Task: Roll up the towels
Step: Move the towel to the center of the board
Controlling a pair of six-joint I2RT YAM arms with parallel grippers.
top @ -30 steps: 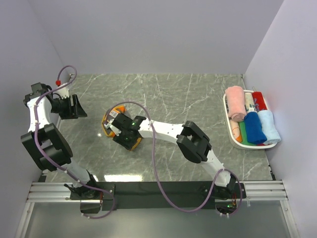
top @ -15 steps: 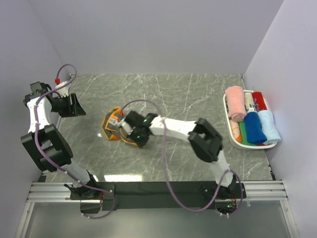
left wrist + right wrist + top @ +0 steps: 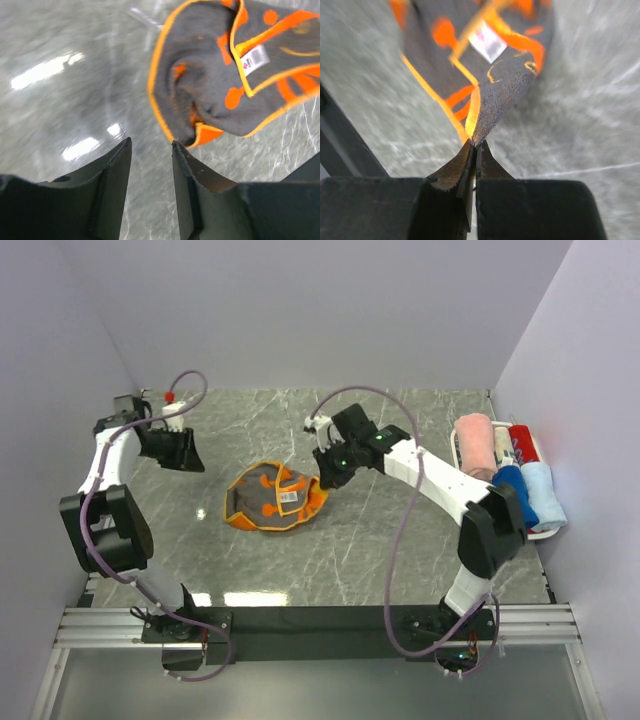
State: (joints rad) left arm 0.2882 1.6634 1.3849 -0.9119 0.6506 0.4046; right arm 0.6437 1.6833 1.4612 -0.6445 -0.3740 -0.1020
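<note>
A grey-and-orange towel (image 3: 270, 497) lies crumpled mid-table, one corner lifted to the right. My right gripper (image 3: 322, 480) is shut on that corner, and the cloth (image 3: 492, 95) rises straight out of its closed tips (image 3: 476, 144). My left gripper (image 3: 190, 453) hovers to the left of the towel, apart from it. Its jaws (image 3: 150, 145) stand open over bare table, with the towel's edge (image 3: 200, 80) just beyond the fingertips. Several rolled towels, pink (image 3: 476, 447), blue (image 3: 512, 496) and pale blue (image 3: 543, 494) among them, lie in the basket.
A white oval basket (image 3: 459, 475) sits at the table's right edge against the wall. Grey walls close in the back and both sides. Marble tabletop (image 3: 380, 560) shows around the towel, and the arm bases stand along the near rail.
My right gripper shut on the towel's corner and pulled it up and to the right, spreading the cloth. The left gripper swung in toward the towel and its jaws narrowed.
</note>
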